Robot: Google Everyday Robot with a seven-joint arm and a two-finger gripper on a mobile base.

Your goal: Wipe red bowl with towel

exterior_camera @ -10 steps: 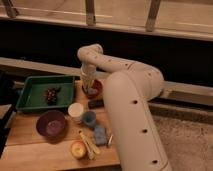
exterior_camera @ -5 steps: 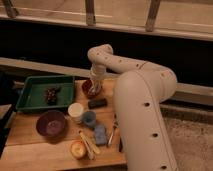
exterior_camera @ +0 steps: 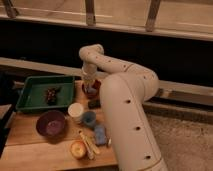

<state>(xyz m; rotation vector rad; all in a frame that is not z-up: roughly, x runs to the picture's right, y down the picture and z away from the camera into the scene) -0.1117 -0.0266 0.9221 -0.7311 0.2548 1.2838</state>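
The red bowl point(exterior_camera: 93, 90) sits at the back of the wooden table, just right of the green tray. My gripper point(exterior_camera: 89, 83) points down at the end of the white arm and is in or just over the bowl, hiding most of it. A pale patch shows at the gripper's tip; I cannot tell whether it is the towel. A crumpled blue cloth point(exterior_camera: 100, 134) lies near the table's front, apart from the gripper.
A green tray point(exterior_camera: 30, 98) holding dark grapes point(exterior_camera: 51, 94) stands at the back left. A purple bowl point(exterior_camera: 50, 124), a white cup point(exterior_camera: 76, 112), a blue cup point(exterior_camera: 89, 119), a dark block point(exterior_camera: 94, 103), an orange fruit point(exterior_camera: 77, 148) and utensils point(exterior_camera: 90, 145) lie in front. The arm's body covers the table's right side.
The gripper shifted slightly right over the red bowl, then back left. The arm's body still fills about as much of the right side of the view.
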